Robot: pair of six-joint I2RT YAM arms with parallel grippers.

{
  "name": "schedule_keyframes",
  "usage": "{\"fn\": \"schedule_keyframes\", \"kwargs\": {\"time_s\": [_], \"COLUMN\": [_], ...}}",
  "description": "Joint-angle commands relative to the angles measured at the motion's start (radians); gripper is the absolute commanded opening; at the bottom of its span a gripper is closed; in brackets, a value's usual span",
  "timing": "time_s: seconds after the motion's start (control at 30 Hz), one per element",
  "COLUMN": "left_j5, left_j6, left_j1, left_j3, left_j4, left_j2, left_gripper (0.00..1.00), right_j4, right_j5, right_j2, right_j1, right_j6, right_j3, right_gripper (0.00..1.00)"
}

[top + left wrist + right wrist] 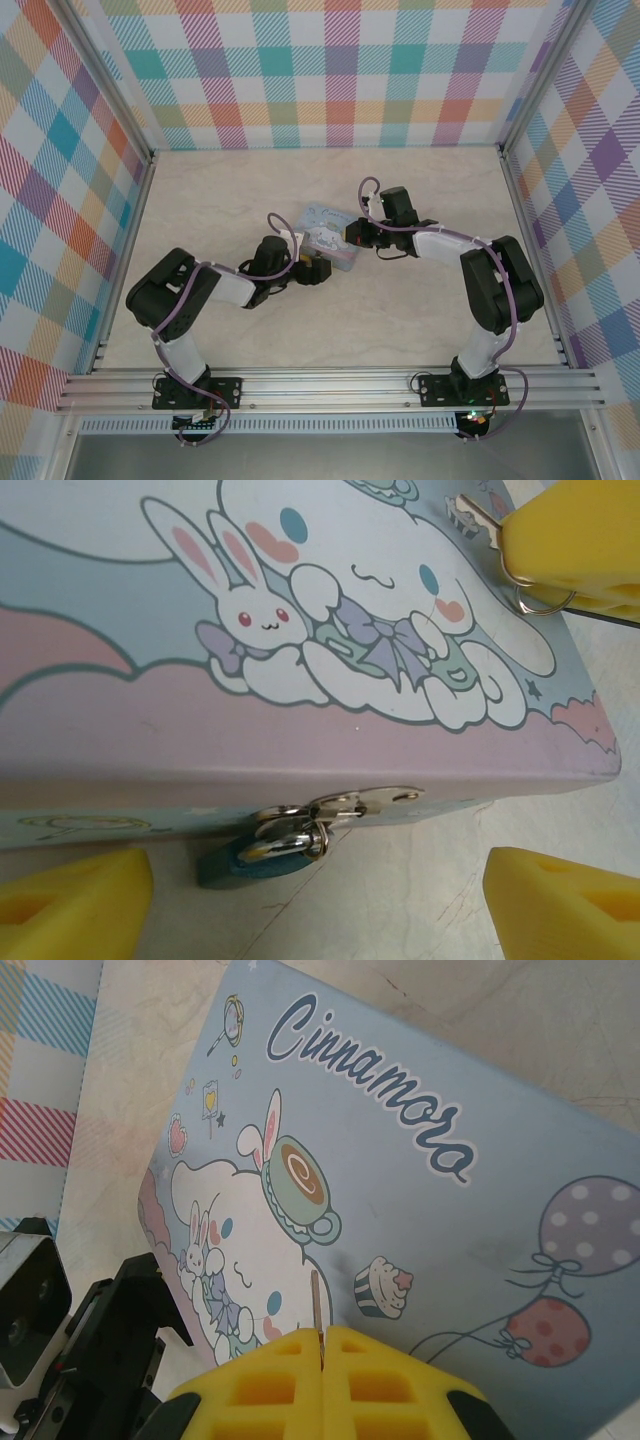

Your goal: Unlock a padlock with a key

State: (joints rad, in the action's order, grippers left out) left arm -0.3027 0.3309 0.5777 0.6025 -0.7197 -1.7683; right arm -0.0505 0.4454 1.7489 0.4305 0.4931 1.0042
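The teal-blue padlock hangs by its silvery shackle from the hasp on the front edge of a pale blue cartoon tin. My left gripper is open at that edge, its yellow fingers wide on either side of the padlock and apart from it. My right gripper hovers over the tin's lid, shut on the thin key. From the left wrist the key's blade and wire ring stick out of the right gripper's fingers.
The tin lies on a pale marbled tabletop, enclosed by checked walls at the back and sides. A metal rail runs along the near edge by the arm bases. The left arm's black body sits close beside the tin.
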Motion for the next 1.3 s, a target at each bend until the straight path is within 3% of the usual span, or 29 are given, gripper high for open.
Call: {"fn": "schedule_keyframes", "kwargs": {"time_s": [0.0,0.33,0.77,1.27], "left_j5": [-0.054,-0.156,-0.2,-0.176], "left_j6": [-0.032,-0.049,0.028,0.184], "left_j1": [-0.006,-0.004,-0.003,-0.003], "left_j3": [0.025,0.071,0.077,0.081], "left_j4": [-0.005,0.004,-0.032,-0.184], "left_j2": [-0.052,-0.095,-0.086,-0.124], "left_gripper": [0.85,0.76,0.62,0.61], "right_j4": [0.103,0.115,0.11,0.107], "right_j5": [-0.019,-0.022,-0.02,-0.019], "right_j2": [0.033,0.029,0.016,0.014], "right_j1": [-0.001,-0.001,0.0,-0.001], "right_j6": [0.004,-0.004,-0.005,-0.005], "right_j3": [-0.013,-0.01,-0.018,-0.024], "right_gripper": [0.03,0.03,0.03,0.03]}}
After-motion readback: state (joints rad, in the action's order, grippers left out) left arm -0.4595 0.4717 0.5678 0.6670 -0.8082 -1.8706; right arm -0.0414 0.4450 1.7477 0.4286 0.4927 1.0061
